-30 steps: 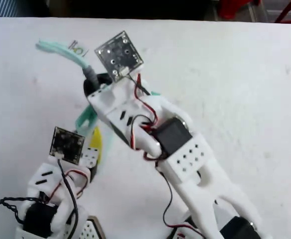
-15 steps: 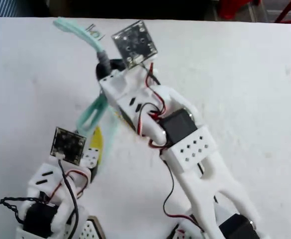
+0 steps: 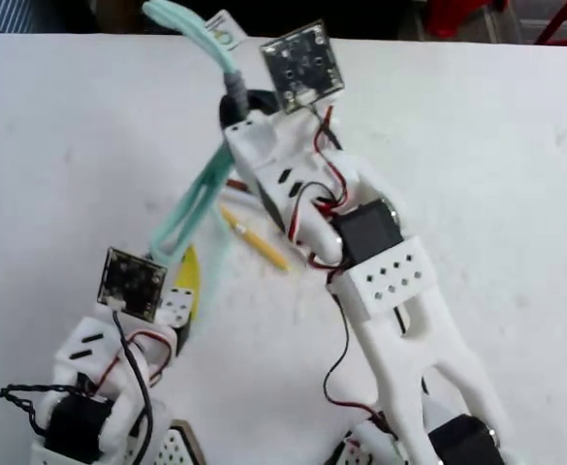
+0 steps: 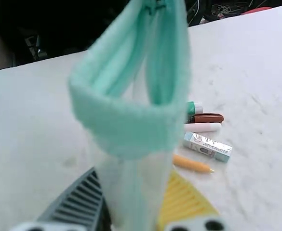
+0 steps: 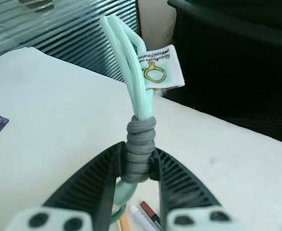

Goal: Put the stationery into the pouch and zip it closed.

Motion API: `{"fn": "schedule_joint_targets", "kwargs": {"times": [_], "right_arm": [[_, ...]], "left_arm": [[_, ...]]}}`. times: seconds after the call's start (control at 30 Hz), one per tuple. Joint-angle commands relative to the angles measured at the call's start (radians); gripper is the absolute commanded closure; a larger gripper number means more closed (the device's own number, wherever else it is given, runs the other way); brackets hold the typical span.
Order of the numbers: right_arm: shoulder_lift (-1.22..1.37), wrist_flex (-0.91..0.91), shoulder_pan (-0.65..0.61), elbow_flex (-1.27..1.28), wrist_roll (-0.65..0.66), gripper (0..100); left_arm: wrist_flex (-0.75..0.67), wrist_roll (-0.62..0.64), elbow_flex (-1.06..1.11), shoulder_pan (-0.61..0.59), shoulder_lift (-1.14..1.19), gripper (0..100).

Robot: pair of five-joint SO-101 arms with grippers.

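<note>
- Opening the pouch is the step I judge to be in hand. My right gripper [image 5: 138,163] is clamped on the grey wrapped pull loop [image 5: 139,137] at the far end of the mint-green fabric pouch [image 3: 191,203], raised over the white table [image 3: 477,145].
- My left gripper [image 4: 133,175], one jaw grey and one yellow, is closed on the pouch's near end. The pouch hangs as a taut, slanting band between my two arms.
- The pouch is of soft, thin cloth. In the left wrist view its two sides stand apart under a folded-over edge, which I read as a mouth at least partly open. I cannot tell how far the zip runs.
- A white label with a yellow ring drawing [image 5: 161,67] sits just past the pull loop.
- The stationery lies on the table beside the pouch, close together: an orange-yellow pencil [image 3: 254,237], a small block in a pale printed wrapper [image 4: 207,146], a white stick [image 4: 202,127], a brown pen [image 4: 206,118] and a green-tipped white tube [image 4: 195,107].
- For the next move, one gripper must let go to fetch an item while the other holds the mouth up. The limp cloth is likely to sag shut. The thin pencil, flat on the table, calls for a low, exact pinch.
</note>
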Motion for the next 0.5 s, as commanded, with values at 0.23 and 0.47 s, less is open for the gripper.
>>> {"fn": "schedule_joint_targets", "kwargs": {"times": [0.23, 0.47], "right_arm": [[0.044, -0.039, 0.039, -0.031, 0.002, 98.1], [0.051, -0.048, 0.039, -0.068, 0.002, 98.1]], "left_arm": [[0.002, -0.008, -0.028, 0.004, -0.013, 98], [0.003, -0.008, -0.029, 0.004, -0.013, 98]]}}
